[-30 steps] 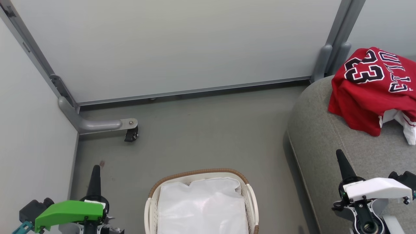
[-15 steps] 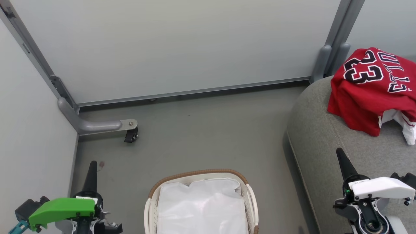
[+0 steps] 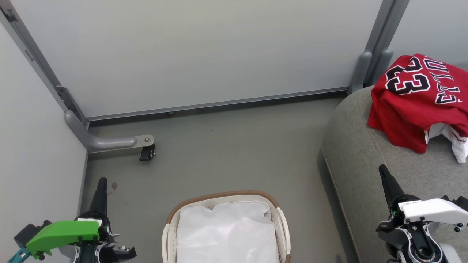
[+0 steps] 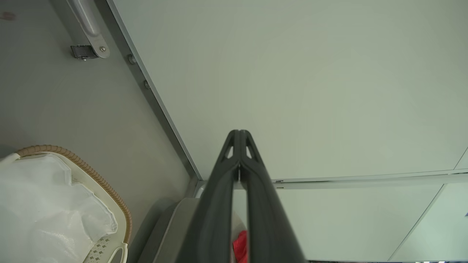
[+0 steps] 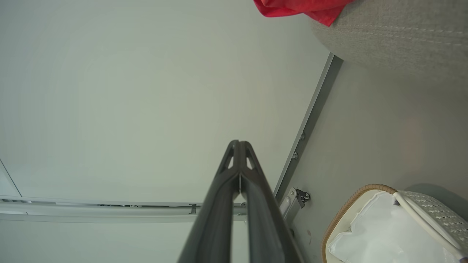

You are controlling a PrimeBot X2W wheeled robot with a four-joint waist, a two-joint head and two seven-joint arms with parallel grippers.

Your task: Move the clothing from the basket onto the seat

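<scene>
Grey floor [image 3: 226,146], pale wall panels [image 3: 201,47] behind. Left gripper [image 3: 102,180] low left, fingers pressed together, holding nothing. Basket [image 3: 219,194] bottom centre on the floor, white liner [image 3: 226,233] showing inside. Seat [image 3: 365,164] at right, apart from basket. Right gripper [image 3: 383,170] over seat's front, fingers together, nothing held. Clothing [image 3: 409,109] piled on seat, far right: red jersey, 23 showing, white fabric poking out beneath.

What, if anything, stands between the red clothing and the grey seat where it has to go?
Nothing visible does: the red clothing already lies on the seat. The basket on the floor holds a white liner; the left gripper and the right gripper are shut, holding nothing.
</scene>
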